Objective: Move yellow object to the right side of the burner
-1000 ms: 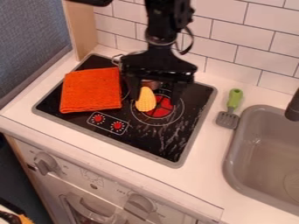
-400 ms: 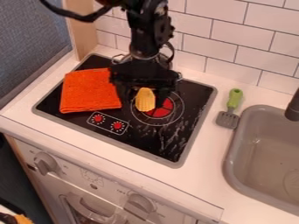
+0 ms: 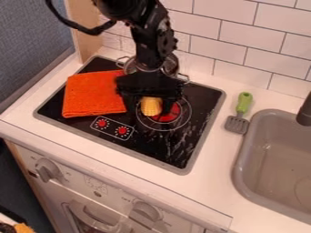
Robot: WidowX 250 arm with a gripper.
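We see a white oven front [image 3: 118, 200], lower left, then worktop [image 3: 203, 191] and black stovetop [image 3: 167, 152]. Centre frame, the yellow object [image 3: 150, 107] sits on the burner's [image 3: 173, 114] left, rounded end toward us, long axis running away, between the open pincer's [image 3: 148, 110] fingers. Behind: metal pot [image 3: 171, 66], tiled wall [image 3: 246, 43].

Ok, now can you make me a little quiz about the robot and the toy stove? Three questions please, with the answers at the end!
1. Pick one. What colour is the cloth on the stove?
a) blue
b) orange
c) purple

2. True or false? The spatula is lying inside the sink.

3. Fill in the missing word. The robot's job is to move the yellow object to the ____ side of the burner.

Key:
1. b
2. False, the spatula lies on the counter, beside the sink.
3. right
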